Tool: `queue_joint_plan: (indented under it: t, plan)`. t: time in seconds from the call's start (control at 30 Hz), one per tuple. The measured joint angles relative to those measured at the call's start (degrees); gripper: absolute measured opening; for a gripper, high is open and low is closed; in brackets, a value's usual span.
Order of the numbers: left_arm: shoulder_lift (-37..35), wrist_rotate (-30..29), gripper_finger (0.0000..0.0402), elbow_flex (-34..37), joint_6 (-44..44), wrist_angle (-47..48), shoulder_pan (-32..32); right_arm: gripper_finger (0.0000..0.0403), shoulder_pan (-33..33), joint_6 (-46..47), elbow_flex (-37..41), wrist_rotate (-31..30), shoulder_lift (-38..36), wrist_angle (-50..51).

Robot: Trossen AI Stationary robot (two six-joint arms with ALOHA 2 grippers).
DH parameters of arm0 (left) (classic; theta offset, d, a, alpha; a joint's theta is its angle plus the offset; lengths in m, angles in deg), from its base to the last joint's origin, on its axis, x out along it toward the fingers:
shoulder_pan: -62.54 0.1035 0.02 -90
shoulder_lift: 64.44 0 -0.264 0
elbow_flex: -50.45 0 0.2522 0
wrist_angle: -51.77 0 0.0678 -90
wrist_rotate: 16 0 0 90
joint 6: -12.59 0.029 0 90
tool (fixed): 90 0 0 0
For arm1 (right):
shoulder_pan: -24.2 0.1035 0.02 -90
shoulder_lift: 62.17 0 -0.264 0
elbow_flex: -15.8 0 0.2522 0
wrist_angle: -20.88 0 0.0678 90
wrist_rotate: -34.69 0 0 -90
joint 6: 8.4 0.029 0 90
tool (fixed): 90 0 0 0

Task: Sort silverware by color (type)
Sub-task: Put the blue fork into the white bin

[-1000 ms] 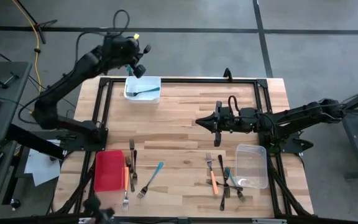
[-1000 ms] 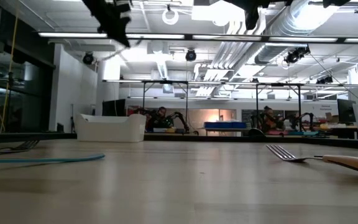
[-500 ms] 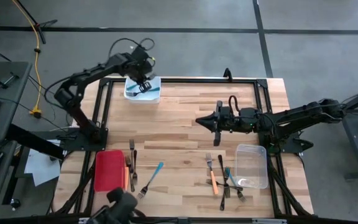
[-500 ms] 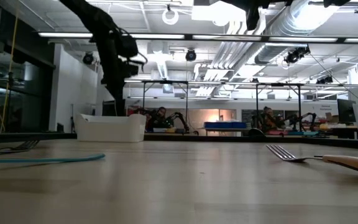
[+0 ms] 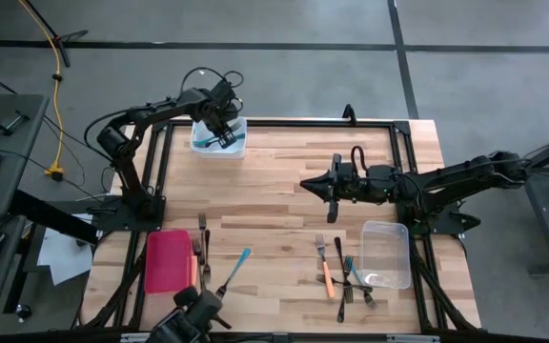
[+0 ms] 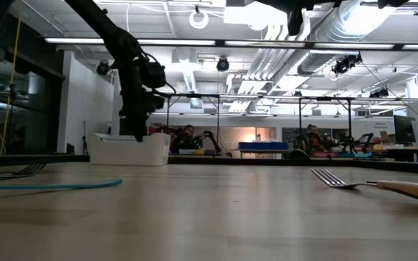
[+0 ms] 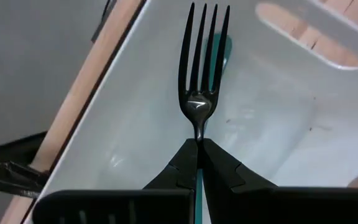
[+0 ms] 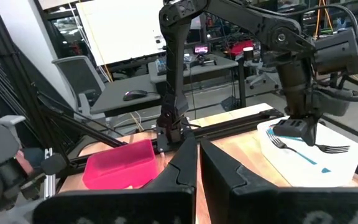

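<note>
A white tub (image 5: 219,138) stands at the table's far left corner, with a dark fork (image 8: 332,148) and a teal-handled utensil (image 8: 304,153) lying in it. My left gripper (image 5: 220,121) reaches down into the tub, shut on a dark-tined fork (image 7: 202,68). My right gripper (image 5: 305,185) hangs shut and level over the table's middle, touching nothing. More silverware lies near the front edge. A few forks (image 5: 201,250) and a teal fork (image 5: 230,274) are on the left. An orange fork (image 5: 328,277) and dark ones (image 5: 347,278) are on the right. My left gripper pinches the fork by its handle just behind the neck (image 7: 198,134), between the two fingertips. A teal strip (image 7: 199,186) shows between the fingers. The fingers slant steeply down from above, along the fork. Its tines point ahead inside the tub; whether they touch the floor I cannot tell.
A red flat tray (image 5: 167,260) lies at the front left beside the left forks. A clear tub (image 5: 386,253) stands at the front right. Black frame rails (image 5: 284,122) run around the table's edges. Bare wood lies between the two arms.
My left gripper has come down from high beyond the table's far left corner into the white tub. It has tipped from a shallow slant to pointing steeply down and has stayed shut on the fork. My right arm has kept still.
</note>
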Motion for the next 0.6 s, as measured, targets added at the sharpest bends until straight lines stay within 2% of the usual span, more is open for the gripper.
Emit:
queue_joint_plan:
  t: [0.23,0.6]
  plan:
    - [0.58,-0.07,0.0000,-0.04,0.52,-3.65,0.00,0.0005,0.00,3.56,0.00,0.00,0.00,2.04]
    - [4.19,-0.11,0.0000,-0.02,0.88,-4.36,-0.44,0.0005,0.02,5.14,0.00,0.00,0.00,3.89]
